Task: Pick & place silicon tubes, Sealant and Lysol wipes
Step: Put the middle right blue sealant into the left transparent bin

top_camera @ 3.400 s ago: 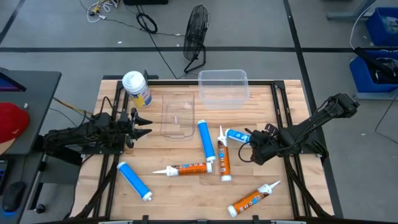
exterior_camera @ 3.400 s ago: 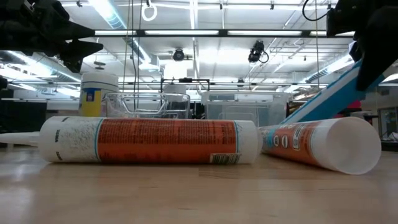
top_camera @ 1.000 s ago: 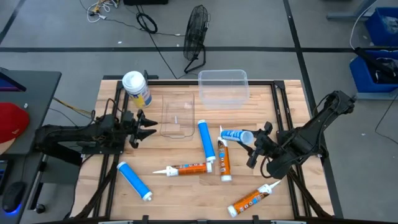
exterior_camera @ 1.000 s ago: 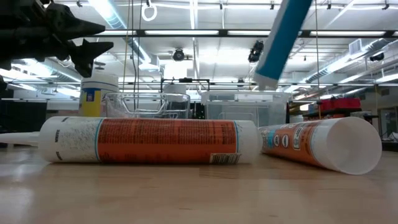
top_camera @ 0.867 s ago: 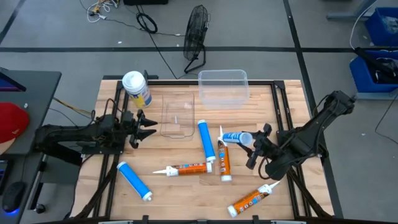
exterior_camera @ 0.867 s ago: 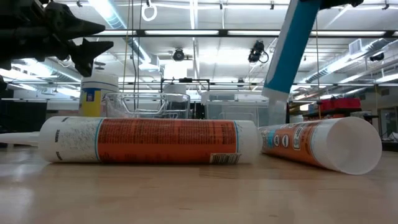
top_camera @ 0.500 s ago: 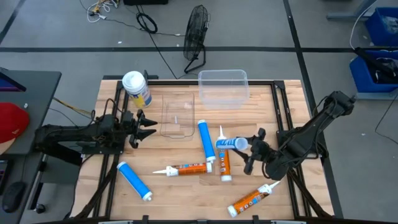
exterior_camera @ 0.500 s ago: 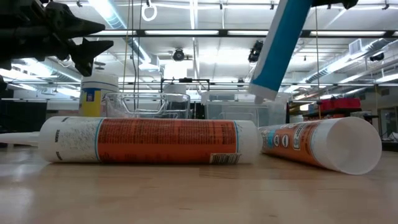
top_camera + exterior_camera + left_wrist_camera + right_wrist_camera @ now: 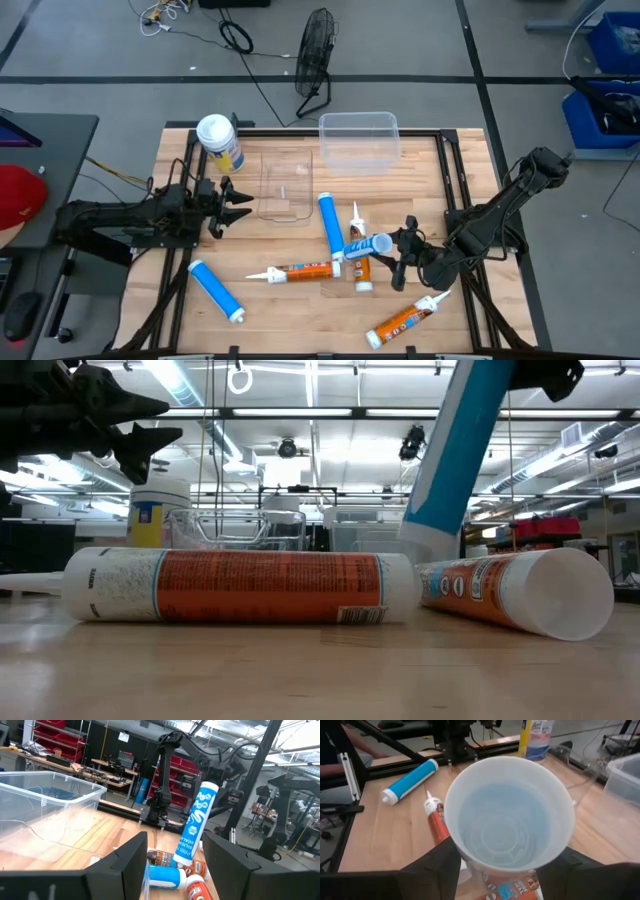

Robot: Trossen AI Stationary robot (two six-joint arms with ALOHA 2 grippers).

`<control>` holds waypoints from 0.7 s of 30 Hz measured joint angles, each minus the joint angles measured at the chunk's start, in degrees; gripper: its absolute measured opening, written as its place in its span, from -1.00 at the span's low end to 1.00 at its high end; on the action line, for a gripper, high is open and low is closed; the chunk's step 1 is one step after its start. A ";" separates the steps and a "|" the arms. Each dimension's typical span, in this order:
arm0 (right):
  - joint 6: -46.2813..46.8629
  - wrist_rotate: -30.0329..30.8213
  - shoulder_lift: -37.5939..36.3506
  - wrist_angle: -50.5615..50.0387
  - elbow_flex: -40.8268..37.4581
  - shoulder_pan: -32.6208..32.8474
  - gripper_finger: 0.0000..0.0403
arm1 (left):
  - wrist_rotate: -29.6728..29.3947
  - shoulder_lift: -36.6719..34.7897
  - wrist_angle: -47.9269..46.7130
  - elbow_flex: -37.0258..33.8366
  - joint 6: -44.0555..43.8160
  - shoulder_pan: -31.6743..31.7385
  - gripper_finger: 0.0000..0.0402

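Since the earlier frames the right gripper (image 9: 400, 256) has swung its blue tube (image 9: 362, 247) from right of centre toward mid-frame, over the orange sealant tubes (image 9: 359, 262). Its fingers are clamped on the tube's open end; the long axis tilts, white cap down and leftward. The clear bin (image 9: 359, 139) lies toward the upper centre. Left gripper (image 9: 228, 204), parted and empty, waits mid-left, nearer the Lysol wipes (image 9: 219, 142), a stout white-lidded, yellow-labelled canister at upper left.

Three blue tubes (image 9: 331, 226), three orange tubes (image 9: 300, 270) — one wipes canister (image 9: 220, 142).
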 joint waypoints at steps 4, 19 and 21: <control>2.82 -0.11 -0.02 1.29 -2.21 0.00 -0.02 | 0.00 0.00 -0.18 -0.02 0.02 0.00 -0.02; 13.43 -5.46 -0.11 0.89 -8.26 -0.16 -0.02 | 0.00 0.00 -0.51 -0.02 0.12 0.00 -0.02; 13.48 -6.48 -0.11 0.83 -8.26 -0.34 -0.02 | 0.00 0.00 -0.51 -0.02 0.15 0.00 -0.02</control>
